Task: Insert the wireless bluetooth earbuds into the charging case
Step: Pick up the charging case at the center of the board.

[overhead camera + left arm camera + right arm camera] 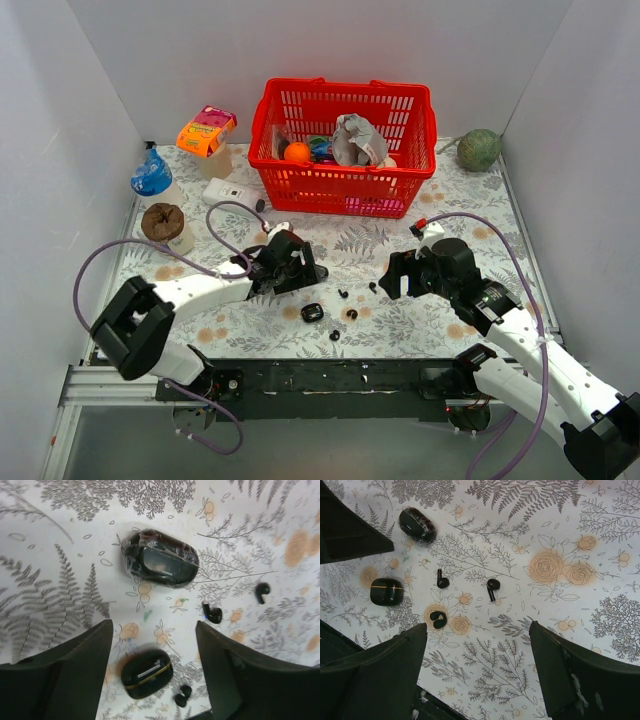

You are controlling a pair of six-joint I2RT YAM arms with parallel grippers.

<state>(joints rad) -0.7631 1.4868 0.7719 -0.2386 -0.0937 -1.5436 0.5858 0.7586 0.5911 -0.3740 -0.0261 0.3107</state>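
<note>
Left arm (pixel 200 290) and right arm (pixel 520 330) both stretched inward, wrists low, facing each other.
Left gripper (pixel 154 627) tilted downward, jaws spread wide, not closed on anything. Right gripper (pixel 477 630) same: tilted downward, jaws wide apart, not closed on anything. The two grippers are well apart.

Earbud (pixel 182 696) just beside charging case (pixel 146 672)

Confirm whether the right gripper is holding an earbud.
No, the right gripper is open and empty, and the earbuds lie loose on the tablecloth beyond it.
</note>
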